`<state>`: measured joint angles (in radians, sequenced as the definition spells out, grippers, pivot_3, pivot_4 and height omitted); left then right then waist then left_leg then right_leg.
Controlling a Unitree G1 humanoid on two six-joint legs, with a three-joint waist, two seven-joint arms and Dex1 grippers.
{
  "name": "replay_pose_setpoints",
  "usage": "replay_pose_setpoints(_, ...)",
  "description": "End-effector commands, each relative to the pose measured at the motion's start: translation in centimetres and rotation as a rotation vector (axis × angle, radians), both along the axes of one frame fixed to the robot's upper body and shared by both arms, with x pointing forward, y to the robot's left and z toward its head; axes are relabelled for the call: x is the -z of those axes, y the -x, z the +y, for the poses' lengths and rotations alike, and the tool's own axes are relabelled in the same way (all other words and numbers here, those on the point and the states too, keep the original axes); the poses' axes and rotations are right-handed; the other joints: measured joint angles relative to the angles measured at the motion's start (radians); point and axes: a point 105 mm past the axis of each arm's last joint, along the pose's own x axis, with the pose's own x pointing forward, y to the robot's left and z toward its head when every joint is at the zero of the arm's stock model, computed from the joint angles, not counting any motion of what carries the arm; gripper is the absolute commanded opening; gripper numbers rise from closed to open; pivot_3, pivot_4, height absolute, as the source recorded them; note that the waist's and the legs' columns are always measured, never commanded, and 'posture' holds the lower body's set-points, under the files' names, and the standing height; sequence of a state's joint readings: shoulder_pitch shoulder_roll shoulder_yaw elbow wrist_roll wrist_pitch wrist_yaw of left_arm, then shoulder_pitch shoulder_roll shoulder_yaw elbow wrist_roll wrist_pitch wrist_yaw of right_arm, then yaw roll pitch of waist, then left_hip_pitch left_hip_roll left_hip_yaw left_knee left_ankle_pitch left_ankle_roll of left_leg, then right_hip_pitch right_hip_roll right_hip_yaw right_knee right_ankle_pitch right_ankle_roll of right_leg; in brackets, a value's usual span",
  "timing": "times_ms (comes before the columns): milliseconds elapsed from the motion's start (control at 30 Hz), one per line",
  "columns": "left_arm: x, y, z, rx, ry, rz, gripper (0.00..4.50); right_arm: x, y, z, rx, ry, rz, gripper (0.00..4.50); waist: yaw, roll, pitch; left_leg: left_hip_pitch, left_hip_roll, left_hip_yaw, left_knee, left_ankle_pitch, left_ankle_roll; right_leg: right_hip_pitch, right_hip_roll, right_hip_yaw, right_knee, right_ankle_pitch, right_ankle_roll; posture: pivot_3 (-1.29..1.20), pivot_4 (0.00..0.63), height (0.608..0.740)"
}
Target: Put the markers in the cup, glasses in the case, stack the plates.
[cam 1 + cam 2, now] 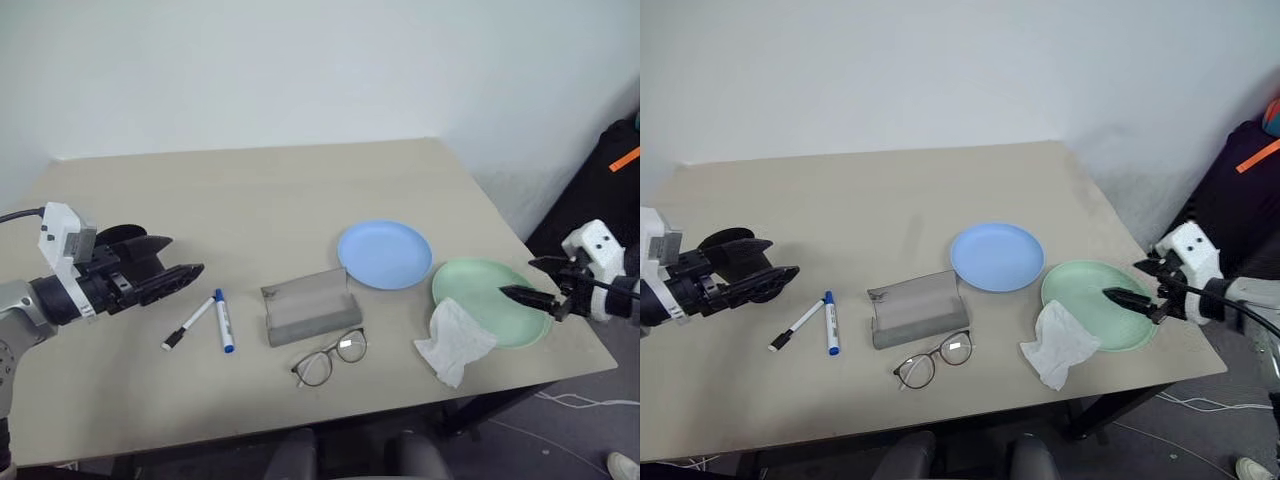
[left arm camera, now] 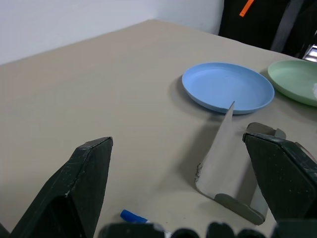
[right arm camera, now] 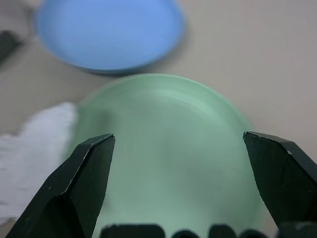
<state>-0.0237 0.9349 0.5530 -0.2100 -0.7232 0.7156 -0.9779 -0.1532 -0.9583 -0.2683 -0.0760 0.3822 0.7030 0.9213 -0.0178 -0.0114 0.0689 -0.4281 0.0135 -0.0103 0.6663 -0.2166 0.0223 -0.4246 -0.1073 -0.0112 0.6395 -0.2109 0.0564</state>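
- A beige tabletop [image 1: 250, 190] is seen from above, carrying every item of the task; with the grey case [image 1: 308, 305] taken as the centre of a clock face, places are given from there.
- The blue plate [image 1: 384, 253] lies at about two o'clock, just beside the case; the green plate [image 1: 495, 295] lies at three o'clock, close to the blue one but apart from it.
- A crumpled white tissue [image 1: 453, 342] overlaps the green plate's near-left edge and would likely need clearing before that plate is lifted.
- The glasses [image 1: 330, 358] rest at six o'clock, just beside the case, lenses down and arms folded under or behind; which cannot be told.
- The two markers [image 1: 210, 320] lie at nine o'clock, tips meeting in a narrow V, blue cap towards the case.
- The case stands open, its lid raised.
- The left claw [image 1: 175, 280] hangs above the tabletop beyond the markers, its fingers spread wide apart and empty.
- The right claw [image 1: 535, 285] is poised at the green plate's far-right rim, fingers likewise spread with nothing between them.
- The plates are judged light, stiff and somewhat slick; a pinch across the raised rim is advised.
- The glasses are judged fragile; the bridge or a hinge corner is preferred, never a lens.
- The markers are judged light and prone to rolling; a mid-barrel hold is suggested.
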Motion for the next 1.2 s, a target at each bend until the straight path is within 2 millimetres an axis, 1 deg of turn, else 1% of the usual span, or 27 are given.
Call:
replay_pose_setpoints(33,-0.7,0.3,-1.0,0.052,-0.003,-0.028,4.47,-0.1,0.2,-2.6,0.132,0.020,-0.014,4.50,-0.001,0.000,0.000,0.000,0.000,0.000,0.000,0.000,0.000,0.000,0.000,0.000,0.000,0.000,0.000,0.00,0.000,0.704)
replay_pose_setpoints(100,-0.8,0.5,-1.3,0.071,-0.002,-0.040,4.47,0.8,0.3,-3.3,0.186,0.005,0.014,4.50,-0.001,0.000,0.000,0.000,0.000,0.000,0.000,0.000,0.000,0.000,0.000,0.000,0.000,0.000,0.000,0.00,0.000,0.704)
replay_pose_setpoints(267,-1.9,1.9,-3.2,0.196,-0.004,-0.100,4.47,2.8,0.3,-4.3,0.303,-0.032,0.091,4.50,-0.001,0.000,0.000,0.000,0.000,0.000,0.000,0.000,0.000,0.000,0.000,0.000,0.000,0.000,0.000,0.00,0.000,0.704)
replay_pose_setpoints(333,-2.0,2.1,-3.6,0.221,-0.020,-0.113,4.47,3.3,0.1,-4.3,0.332,-0.050,0.115,4.50,-0.001,0.001,0.000,0.000,0.000,0.001,0.000,0.000,0.001,0.000,0.000,0.001,0.000,0.000,0.000,0.00,0.000,0.704)
replay_pose_setpoints(467,-1.9,2.2,-3.6,0.224,-0.061,-0.139,4.47,4.2,-0.3,-3.9,0.355,-0.085,0.132,4.50,-0.001,0.001,0.000,0.000,0.000,0.000,0.000,0.002,0.004,0.000,0.000,0.000,0.000,0.000,0.000,0.00,0.000,0.704)
replay_pose_setpoints(533,-1.7,2.4,-3.7,0.223,-0.060,-0.141,4.47,4.8,-0.6,-3.7,0.376,-0.135,0.151,4.50,-0.001,0.001,0.000,0.000,0.000,0.000,0.001,0.002,0.004,0.001,0.000,0.000,0.000,0.000,0.000,0.00,0.000,0.704)
replay_pose_setpoints(667,-1.5,3.1,-3.9,0.232,-0.055,-0.141,4.47,5.6,-0.9,-3.4,0.398,-0.165,0.167,4.50,-0.001,0.002,0.000,0.000,0.000,0.000,0.001,0.002,0.004,0.001,0.000,0.001,0.000,0.000,0.000,0.00,0.000,0.704)
replay_pose_setpoints(767,-1.5,3.9,-4.1,0.258,-0.045,-0.139,4.50,5.9,-1.2,-3.4,0.427,-0.187,0.175,3.88,-0.002,0.002,0.000,0.000,0.000,0.000,0.001,0.002,0.004,0.001,0.000,0.001,0.000,0.000,0.000,0.00,0.000,0.704)
replay_pose_setpoints(833,-1.5,4.1,-4.1,0.262,-0.052,-0.145,4.50,6.2,-1.3,-3.3,0.433,-0.192,0.178,3.27,-0.003,0.002,0.000,0.000,0.000,0.000,0.001,0.002,0.004,0.001,0.000,0.001,0.000,0.000,0.000,0.00,0.000,0.704)
replay_pose_setpoints(1133,-1.5,4.1,-3.9,0.248,-0.068,-0.158,4.50,7.0,-1.5,-3.3,0.475,-0.216,0.185,0.03,-0.004,0.003,-0.002,0.000,0.000,0.000,0.001,0.002,0.004,0.001,0.000,0.001,0.000,0.000,0.000,0.00,0.000,0.704)
replay_pose_setpoints(1200,-1.4,4.1,-3.8,0.244,-0.072,-0.159,4.50,7.0,-1.7,-3.5,0.497,-0.226,0.180,0.03,-0.004,0.003,-0.002,0.000,0.000,0.000,0.001,0.002,0.004,0.001,0.000,0.001,0.000,0.000,0.000,0.00,0.000,0.704)
